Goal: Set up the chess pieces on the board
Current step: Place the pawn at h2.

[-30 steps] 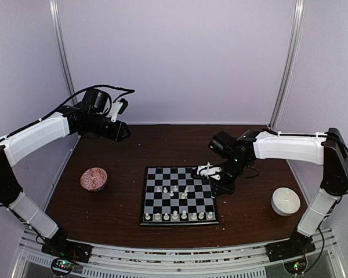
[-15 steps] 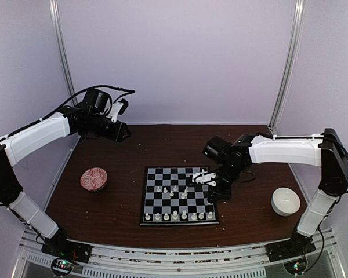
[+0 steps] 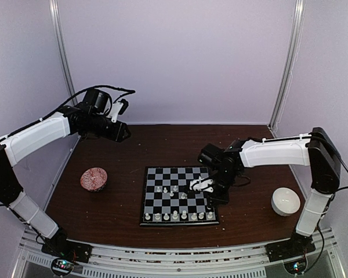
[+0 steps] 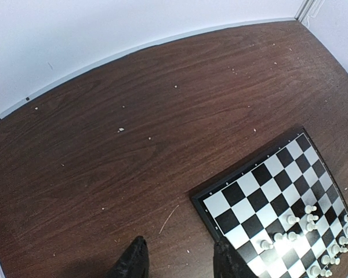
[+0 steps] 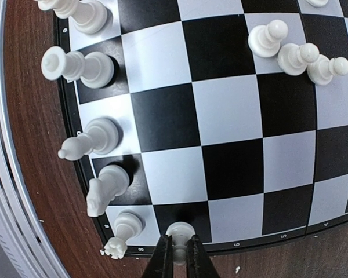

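Right claw [image 5: 176,244] pinches a tiny cream chess piece [image 5: 180,230] over the black-and-white board [image 5: 226,110]; left claw [image 4: 177,259] gapes empty.

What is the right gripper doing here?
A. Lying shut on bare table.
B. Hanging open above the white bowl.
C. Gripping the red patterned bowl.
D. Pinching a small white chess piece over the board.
D: the right wrist view shows the right gripper shut on a white chess piece above the near edge of the board.
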`<action>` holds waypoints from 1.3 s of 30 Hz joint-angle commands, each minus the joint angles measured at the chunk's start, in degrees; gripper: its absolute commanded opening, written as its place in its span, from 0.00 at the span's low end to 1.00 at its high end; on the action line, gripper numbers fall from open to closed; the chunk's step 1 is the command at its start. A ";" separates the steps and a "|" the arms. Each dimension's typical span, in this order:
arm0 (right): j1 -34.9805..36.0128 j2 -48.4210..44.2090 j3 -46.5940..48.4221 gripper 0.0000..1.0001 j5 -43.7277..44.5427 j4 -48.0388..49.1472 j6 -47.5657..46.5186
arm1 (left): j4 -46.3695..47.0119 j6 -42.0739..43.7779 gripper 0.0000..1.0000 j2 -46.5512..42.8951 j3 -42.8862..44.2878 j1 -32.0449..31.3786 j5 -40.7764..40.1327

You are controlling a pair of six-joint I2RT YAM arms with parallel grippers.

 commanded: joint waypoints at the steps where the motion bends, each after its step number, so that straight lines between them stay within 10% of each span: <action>1: 0.54 0.65 -0.24 0.09 1.26 0.71 -0.73 | 1.80 0.77 0.39 0.95 0.31 0.00 0.82; 23: 0.59 -3.19 0.99 0.28 1.67 -1.42 -0.44 | 1.82 0.81 0.39 1.14 0.31 -0.02 1.07; 39: 0.23 6.41 21.75 0.27 1.57 -4.40 3.50 | 1.77 0.80 0.39 0.46 -0.03 -0.06 2.15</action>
